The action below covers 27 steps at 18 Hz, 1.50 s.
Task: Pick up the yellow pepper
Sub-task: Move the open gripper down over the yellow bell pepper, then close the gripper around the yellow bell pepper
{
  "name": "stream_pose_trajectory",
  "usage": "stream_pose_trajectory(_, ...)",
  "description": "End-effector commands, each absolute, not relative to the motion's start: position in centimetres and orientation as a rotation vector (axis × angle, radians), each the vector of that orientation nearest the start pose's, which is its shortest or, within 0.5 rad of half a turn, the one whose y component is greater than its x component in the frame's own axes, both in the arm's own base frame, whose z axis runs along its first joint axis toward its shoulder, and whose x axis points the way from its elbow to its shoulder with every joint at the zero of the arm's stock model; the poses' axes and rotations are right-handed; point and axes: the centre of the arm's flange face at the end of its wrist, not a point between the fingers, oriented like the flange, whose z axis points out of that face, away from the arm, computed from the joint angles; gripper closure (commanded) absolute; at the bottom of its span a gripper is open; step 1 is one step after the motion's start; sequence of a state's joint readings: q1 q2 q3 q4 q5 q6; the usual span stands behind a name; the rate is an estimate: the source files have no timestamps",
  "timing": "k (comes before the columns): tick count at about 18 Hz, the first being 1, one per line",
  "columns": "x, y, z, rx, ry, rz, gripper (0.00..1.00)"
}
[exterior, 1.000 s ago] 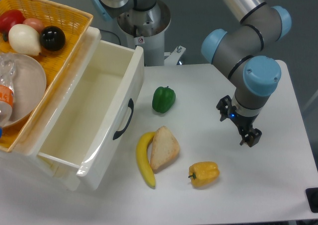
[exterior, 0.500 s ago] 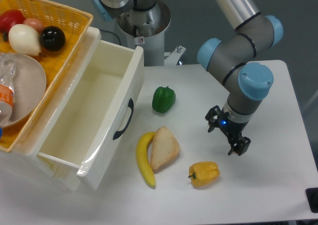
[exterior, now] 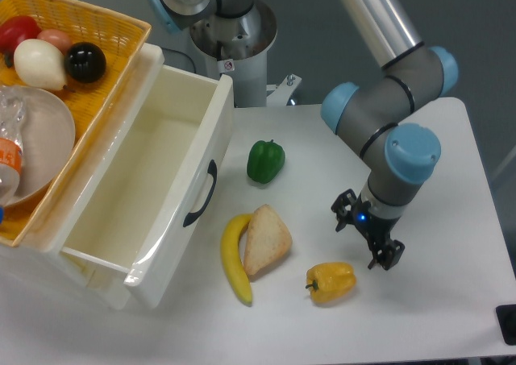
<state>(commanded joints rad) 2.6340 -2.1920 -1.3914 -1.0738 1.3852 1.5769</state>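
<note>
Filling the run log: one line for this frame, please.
phase: approach | gripper: open, above-right of yellow pepper, no contact | yellow pepper: on table, not lifted | nearby: bread slice, banana

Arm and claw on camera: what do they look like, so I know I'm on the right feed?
Grey jointed arm with light-blue round joint caps and a polished silver upper tube. The claw is small and black, two-fingered, with a tiny blue light glowing at its wrist.

two peppers, one yellow pepper, one green pepper; one banana, one bread wedge.
</note>
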Motion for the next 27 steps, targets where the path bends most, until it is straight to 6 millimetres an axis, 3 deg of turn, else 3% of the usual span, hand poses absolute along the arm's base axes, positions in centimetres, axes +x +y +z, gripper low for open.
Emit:
stream_pose_trajectory(10,-52.4,50.3,23.0,-2.845,0.804,-0.027,0.0)
stream_pose_trajectory(17,-52.3,50.5,21.6,-2.851,0.805,-0.053,0.0)
stream_pose_trajectory(23,-51.5,51.8,19.9,-2.846,0.832,-0.056,0.0)
stream_pose_trajectory(25,-51.5,51.8,19.7,-2.851,0.819,-0.062,0.11)
stream_pose_trajectory(27,-51.5,51.8,19.7,-2.851,0.819,-0.064,0.3)
